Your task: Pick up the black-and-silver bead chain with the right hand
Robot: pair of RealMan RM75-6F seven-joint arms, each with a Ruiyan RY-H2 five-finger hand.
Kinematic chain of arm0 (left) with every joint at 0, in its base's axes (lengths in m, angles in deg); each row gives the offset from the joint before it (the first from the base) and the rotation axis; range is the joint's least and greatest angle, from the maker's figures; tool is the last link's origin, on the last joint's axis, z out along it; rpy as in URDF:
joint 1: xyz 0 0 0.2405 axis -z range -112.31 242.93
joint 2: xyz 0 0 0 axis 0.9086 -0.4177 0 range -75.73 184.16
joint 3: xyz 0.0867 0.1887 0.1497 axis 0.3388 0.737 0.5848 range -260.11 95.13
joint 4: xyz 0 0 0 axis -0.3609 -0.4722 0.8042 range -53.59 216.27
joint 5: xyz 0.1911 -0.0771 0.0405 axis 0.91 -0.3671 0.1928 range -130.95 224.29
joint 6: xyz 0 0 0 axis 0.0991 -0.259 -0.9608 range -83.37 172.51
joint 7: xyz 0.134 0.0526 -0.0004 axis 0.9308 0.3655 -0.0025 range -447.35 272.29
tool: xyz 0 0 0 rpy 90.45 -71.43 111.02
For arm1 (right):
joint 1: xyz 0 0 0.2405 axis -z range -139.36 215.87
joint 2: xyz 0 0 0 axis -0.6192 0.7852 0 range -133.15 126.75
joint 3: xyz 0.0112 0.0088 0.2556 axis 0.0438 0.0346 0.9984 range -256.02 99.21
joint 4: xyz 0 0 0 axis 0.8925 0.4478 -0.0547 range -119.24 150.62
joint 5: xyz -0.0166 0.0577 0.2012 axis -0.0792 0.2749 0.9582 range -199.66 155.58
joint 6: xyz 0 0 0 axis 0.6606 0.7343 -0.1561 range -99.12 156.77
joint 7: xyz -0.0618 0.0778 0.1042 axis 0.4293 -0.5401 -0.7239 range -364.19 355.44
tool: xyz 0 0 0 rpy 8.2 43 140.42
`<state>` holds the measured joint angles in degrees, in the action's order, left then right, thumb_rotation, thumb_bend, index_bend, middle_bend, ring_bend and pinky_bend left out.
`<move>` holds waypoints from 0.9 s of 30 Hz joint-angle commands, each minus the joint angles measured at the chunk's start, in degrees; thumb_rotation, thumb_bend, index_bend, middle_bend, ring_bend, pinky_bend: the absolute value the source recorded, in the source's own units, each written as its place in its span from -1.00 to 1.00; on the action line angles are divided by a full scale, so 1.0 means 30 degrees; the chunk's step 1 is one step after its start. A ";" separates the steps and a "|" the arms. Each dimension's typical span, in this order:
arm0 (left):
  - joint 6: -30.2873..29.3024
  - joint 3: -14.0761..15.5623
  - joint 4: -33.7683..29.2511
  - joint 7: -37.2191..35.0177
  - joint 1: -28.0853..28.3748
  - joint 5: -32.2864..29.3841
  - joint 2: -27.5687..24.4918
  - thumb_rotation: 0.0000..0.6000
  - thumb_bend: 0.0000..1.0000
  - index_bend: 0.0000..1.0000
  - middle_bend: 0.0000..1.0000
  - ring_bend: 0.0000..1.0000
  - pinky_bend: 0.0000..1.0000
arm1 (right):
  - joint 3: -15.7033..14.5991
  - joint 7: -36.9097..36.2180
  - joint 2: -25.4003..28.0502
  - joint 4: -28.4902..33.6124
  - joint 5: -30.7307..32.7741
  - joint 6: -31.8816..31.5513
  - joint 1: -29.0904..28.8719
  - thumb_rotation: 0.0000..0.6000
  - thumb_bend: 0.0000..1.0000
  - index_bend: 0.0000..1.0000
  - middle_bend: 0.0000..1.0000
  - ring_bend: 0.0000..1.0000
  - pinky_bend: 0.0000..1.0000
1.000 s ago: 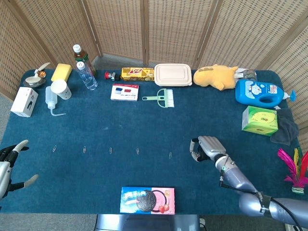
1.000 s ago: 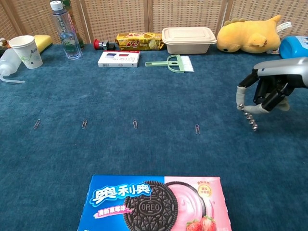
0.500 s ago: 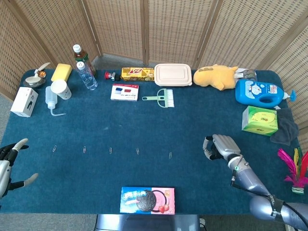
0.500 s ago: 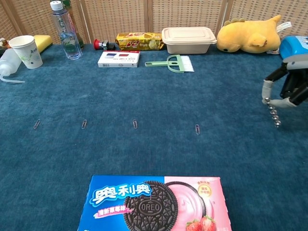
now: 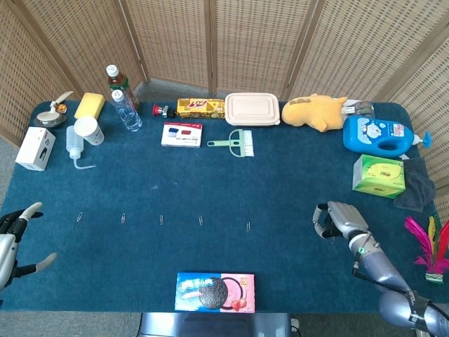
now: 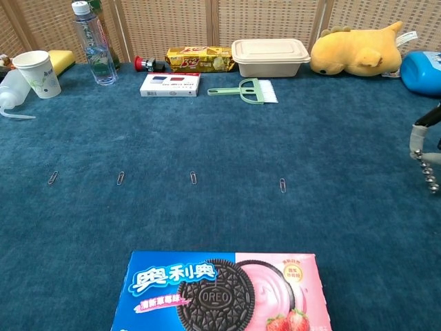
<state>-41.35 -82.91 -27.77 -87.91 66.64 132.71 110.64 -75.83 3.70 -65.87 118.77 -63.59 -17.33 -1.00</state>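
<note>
My right hand (image 5: 338, 220) hovers over the blue table at the right, fingers curled around the black-and-silver bead chain (image 6: 428, 171). In the chest view only a fingertip (image 6: 417, 135) shows at the right edge, with the chain's beads dangling below it, clear of the cloth. My left hand (image 5: 15, 242) is at the far left edge of the head view, fingers spread and holding nothing.
An Oreo box (image 5: 215, 291) lies at the front edge. Several paper clips (image 5: 200, 220) form a row across the middle. A green box (image 5: 379, 175), blue detergent bottle (image 5: 381, 135), yellow plush (image 5: 319, 111), lunch box (image 5: 252, 109), brush (image 5: 234, 142) and bottles (image 5: 126, 109) line the back and right.
My right hand has carried the dangling chain steadily to the right, now nearly out of the chest view. The left hand has stayed put.
</note>
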 commanded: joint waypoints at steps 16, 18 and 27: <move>-0.0178 0.0120 -0.0291 0.0102 -0.0113 0.0236 -0.0114 0.95 -0.47 -0.82 -0.52 -0.74 -0.78 | -0.0260 -0.0858 0.0222 -0.0692 -0.0505 0.0487 0.0804 1.00 0.02 0.35 1.00 0.80 0.53; -0.0241 0.0128 -0.0296 0.0096 -0.0148 0.0261 -0.0131 0.94 -0.47 -0.82 -0.52 -0.74 -0.78 | -0.0285 -0.0900 0.0188 -0.0778 -0.0553 0.0524 0.0865 1.00 0.02 0.35 1.00 0.80 0.53; -0.0414 0.0196 -0.0333 0.0057 -0.0269 0.0386 -0.0220 0.96 -0.47 -0.82 -0.52 -0.74 -0.78 | -0.0378 -0.0782 0.0108 -0.0974 -0.0520 0.0598 0.0972 1.00 0.02 0.35 1.00 0.80 0.53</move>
<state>-42.60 -82.33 -28.77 -87.74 65.84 133.86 109.98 -76.93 1.29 -65.55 115.84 -65.20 -15.56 1.90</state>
